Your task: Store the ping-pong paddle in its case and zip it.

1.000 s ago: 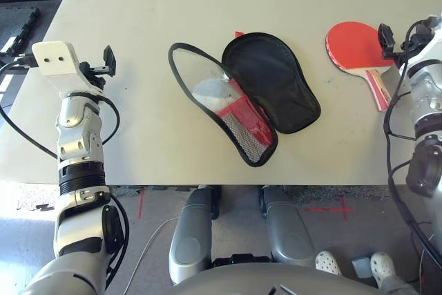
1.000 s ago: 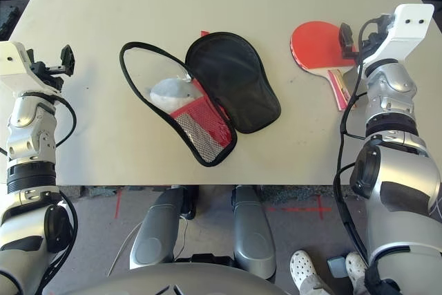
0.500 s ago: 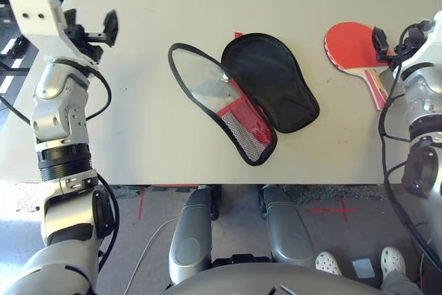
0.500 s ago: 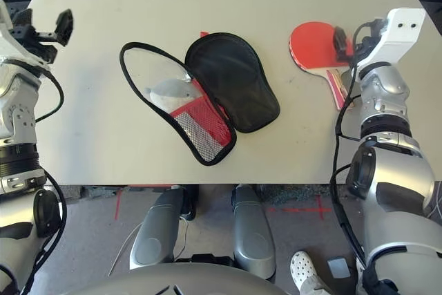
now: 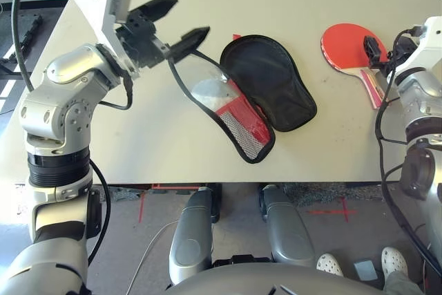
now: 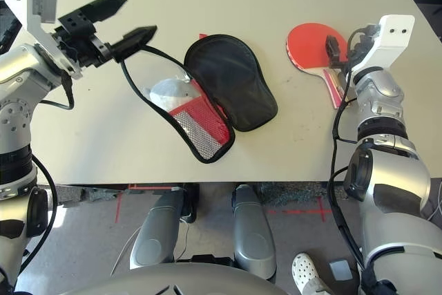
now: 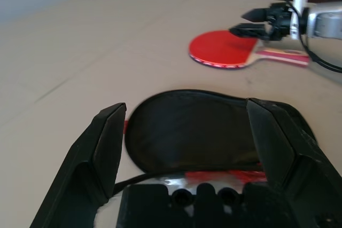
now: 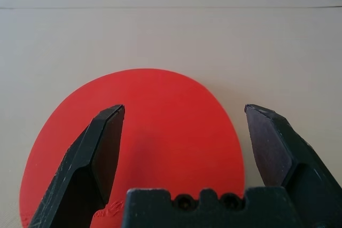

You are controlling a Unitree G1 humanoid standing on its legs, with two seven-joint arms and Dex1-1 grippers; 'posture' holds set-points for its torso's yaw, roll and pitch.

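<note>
The case (image 5: 257, 94) lies unzipped at the table (image 5: 138, 136) centre; the ping-pong paddle (image 5: 349, 45) lies at 2 o'clock. The left gripper (image 5: 181, 20), fingers apart, hangs at 10 o'clock. The right gripper (image 8: 187, 148), fingers apart, hangs above the paddle, holding nothing.

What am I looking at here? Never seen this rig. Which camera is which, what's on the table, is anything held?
It is a humanoid robot with two silver arms, each ending in a two-fingered black gripper. The two wide pictures come from a stereo camera in its head, looking down at a beige table. The other two come from cameras on each wrist, looking along that gripper's fingers.

On the table lie an unzipped black paddle case with a red mesh pocket and a ping-pong paddle with a round red face and wooden handle.

The left gripper is open beside the case. The right gripper is open over the paddle's face. Nothing is held.
</note>
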